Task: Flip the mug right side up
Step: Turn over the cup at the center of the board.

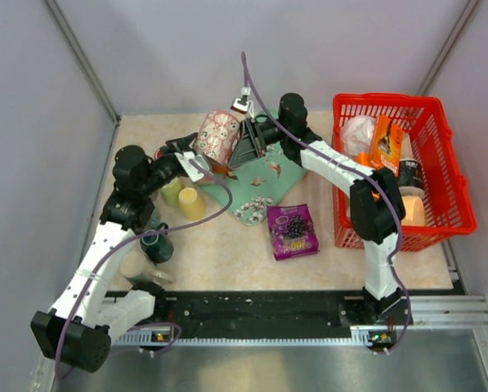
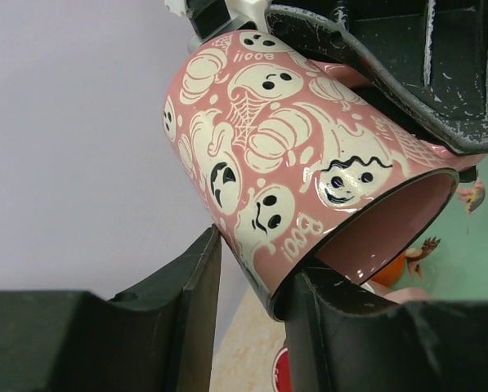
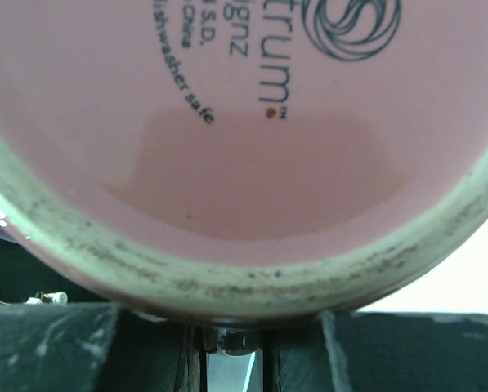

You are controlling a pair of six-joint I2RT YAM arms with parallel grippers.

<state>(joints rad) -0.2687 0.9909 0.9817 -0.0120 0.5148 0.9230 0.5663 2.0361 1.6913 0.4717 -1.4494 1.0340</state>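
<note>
Pink ghost mug (image 2: pixel 293 163), "Boo!" lettering, "dishwasher safe" underneath

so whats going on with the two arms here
Both arms are at the back of the table, working on the pink ghost-print mug. The right gripper holds it off the table by the green mat, tipped on its side, so it is not upright yet. The left gripper has its jaws either side of the mug's rim wall. Whether they have pinched it is not clear.
</note>
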